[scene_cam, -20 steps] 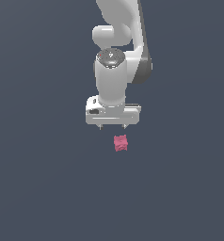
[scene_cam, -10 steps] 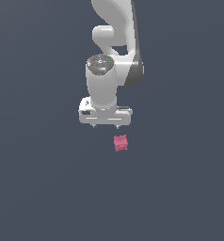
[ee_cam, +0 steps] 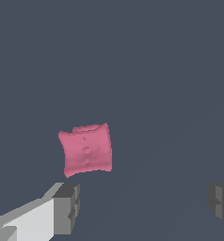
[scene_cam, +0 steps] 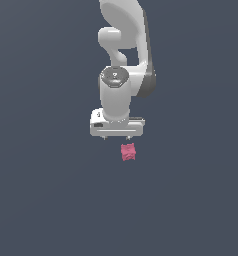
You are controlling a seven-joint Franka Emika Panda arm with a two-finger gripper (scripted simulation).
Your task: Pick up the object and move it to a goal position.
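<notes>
The object (scene_cam: 128, 151) is a small pink-red, bumpy block lying on the dark grey floor. In the exterior view it sits just below my white gripper (scene_cam: 117, 137) and slightly toward the exterior view's right. The gripper hangs above it, pointing down, and is open with nothing between the fingers. In the wrist view the object (ee_cam: 85, 149) lies beyond one grey fingertip (ee_cam: 67, 207), outside the gap. The gripper (ee_cam: 144, 204) has its other fingertip (ee_cam: 221, 199) far across the frame. The object and the fingers do not touch.
The white arm (scene_cam: 126, 45) rises behind the gripper toward the top of the exterior view. Around the object there is only the flat dark grey floor (scene_cam: 51, 200). No goal marker shows.
The gripper drifted to the exterior view's left, then came back toward the right, and now sits a little lower, closer to the object. The object has not moved.
</notes>
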